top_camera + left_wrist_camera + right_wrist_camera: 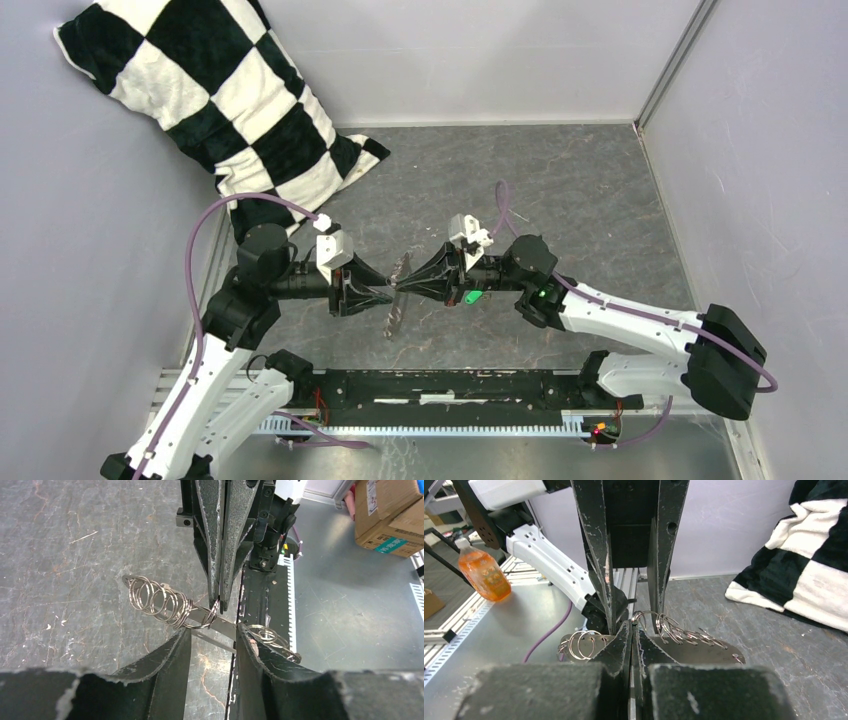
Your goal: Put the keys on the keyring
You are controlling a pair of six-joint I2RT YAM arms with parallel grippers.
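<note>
Grey marbled counter [560, 190] lies beneath us, with a checkered plush pillow [210, 100] in its far corner. In mid-air our right claw [631, 630] pinches the keyring [694, 652], a flat metal strip strung with wire coils. Our left claw [214, 632] straddles it, fingers spread.

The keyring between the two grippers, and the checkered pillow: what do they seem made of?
The keyring looks like bare polished metal: silvery, with bright glints on it and on its small rings. The pillow looks like soft plush fabric: fuzzy, matte black and white squares.
</note>
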